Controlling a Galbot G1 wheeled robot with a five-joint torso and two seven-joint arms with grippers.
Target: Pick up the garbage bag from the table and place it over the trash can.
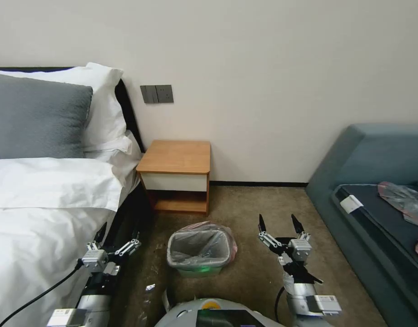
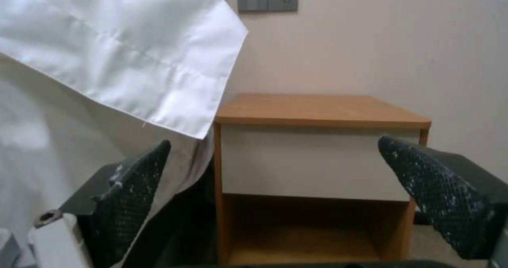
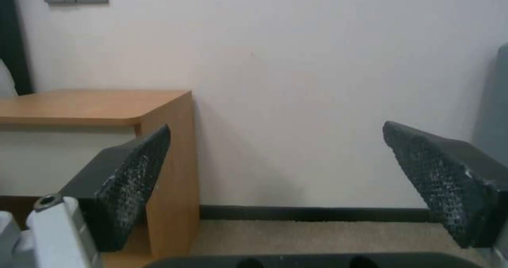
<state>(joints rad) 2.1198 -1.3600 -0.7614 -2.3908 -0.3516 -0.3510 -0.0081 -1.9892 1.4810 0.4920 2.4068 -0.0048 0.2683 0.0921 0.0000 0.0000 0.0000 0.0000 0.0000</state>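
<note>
Standing on the carpet [image 1: 245, 213] with open floor on all sides, the trash can [image 1: 200, 268] sits just ahead of the robot's base, between the two arms and well short of the table [image 1: 176, 175]. The garbage bag [image 1: 204, 243] already lines it: crinkly translucent grey plastic sunk into the bin, its pink rim folded over the upper edge and bulging a little at the back and right side. The tabletop [image 1: 177, 156] is bare orange-brown wood against the wall [image 1: 272, 68], with a white drawer front and an open shelf below.

The bed [image 1: 41, 213] crowds the left side, its white sheet hanging near the left end effector [image 1: 127, 243], which hovers low beside the mattress edge with its fingers spread wide and nothing between them. In the left wrist view the sheet [image 2: 132, 57] droops just beside the table's left corner. The right end effector [image 1: 281, 223] hangs over clear carpet to the right of the bin, fingers wide apart and empty, pointing toward the wall. A blue-grey sofa [image 1: 354, 159] bounds the far right, well apart from the bin.
</note>
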